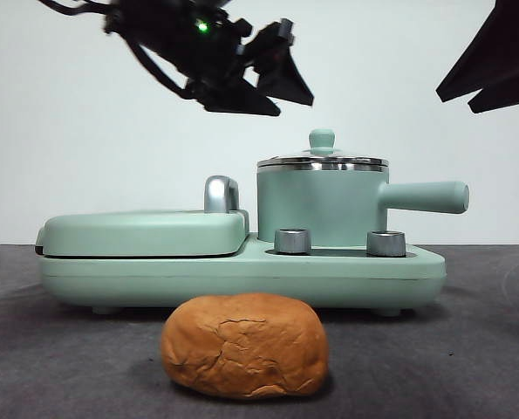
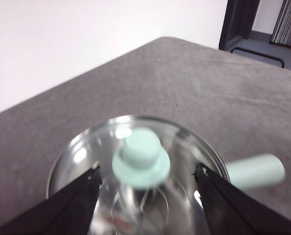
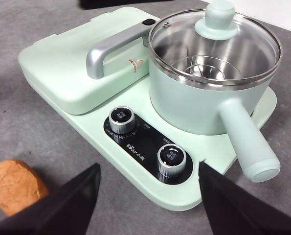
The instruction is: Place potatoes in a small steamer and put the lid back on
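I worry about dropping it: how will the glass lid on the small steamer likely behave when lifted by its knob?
The glass lid is probably rigid and breakable, being clear glass with a steel rim. Its knob flares at the base, so the open left gripper hovering above should get some purchase, though the smooth surface may slip. Held only at the centre, it could tilt.

Soft, even light fills all three views, with the white wall behind bright, almost washed out. In the front view the potato [image 1: 244, 346] casts only a faint shadow on the grey table [image 1: 468, 349], and the arms at 11 and 2 o'clock read as near-black silhouettes. The left wrist view is motion-blurred: the lid [image 2: 135, 161] and its knob smear, with small glare spots on the glass. The right wrist view is sharp (highlights glint on the steamer [image 3: 204, 98] rim).
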Tool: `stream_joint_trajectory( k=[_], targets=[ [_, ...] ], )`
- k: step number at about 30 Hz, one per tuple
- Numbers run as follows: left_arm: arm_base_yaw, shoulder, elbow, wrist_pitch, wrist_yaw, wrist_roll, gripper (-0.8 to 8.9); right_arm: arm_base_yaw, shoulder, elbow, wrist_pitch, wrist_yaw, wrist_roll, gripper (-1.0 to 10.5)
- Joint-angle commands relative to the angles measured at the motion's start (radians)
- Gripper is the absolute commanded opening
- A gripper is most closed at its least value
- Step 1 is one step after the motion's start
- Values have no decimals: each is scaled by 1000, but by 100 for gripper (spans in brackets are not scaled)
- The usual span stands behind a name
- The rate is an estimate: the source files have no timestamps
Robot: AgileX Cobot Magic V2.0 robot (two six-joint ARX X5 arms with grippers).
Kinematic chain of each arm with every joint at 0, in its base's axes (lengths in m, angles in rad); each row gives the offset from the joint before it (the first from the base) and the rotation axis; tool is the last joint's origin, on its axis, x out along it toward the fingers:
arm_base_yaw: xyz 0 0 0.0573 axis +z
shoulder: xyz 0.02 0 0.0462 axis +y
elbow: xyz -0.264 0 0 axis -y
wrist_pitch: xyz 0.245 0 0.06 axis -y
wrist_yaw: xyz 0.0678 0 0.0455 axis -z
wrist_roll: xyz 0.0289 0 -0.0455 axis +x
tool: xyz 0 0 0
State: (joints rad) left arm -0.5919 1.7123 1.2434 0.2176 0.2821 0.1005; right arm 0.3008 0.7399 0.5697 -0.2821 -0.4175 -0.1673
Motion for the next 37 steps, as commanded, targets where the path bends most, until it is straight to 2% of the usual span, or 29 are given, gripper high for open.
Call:
stream_joint_trajectory(
  k=[1,13,37],
  targets=[
    [-10,64,72,7,-6,2,320,5,3,19,8,-3,11,317],
    [-12,211,214,8,-1,2,319,5,3,19,9,-1,10,317],
    [-23,243,220,7,26,3,308,5,3,19,12,0,7,317]
  ],
)
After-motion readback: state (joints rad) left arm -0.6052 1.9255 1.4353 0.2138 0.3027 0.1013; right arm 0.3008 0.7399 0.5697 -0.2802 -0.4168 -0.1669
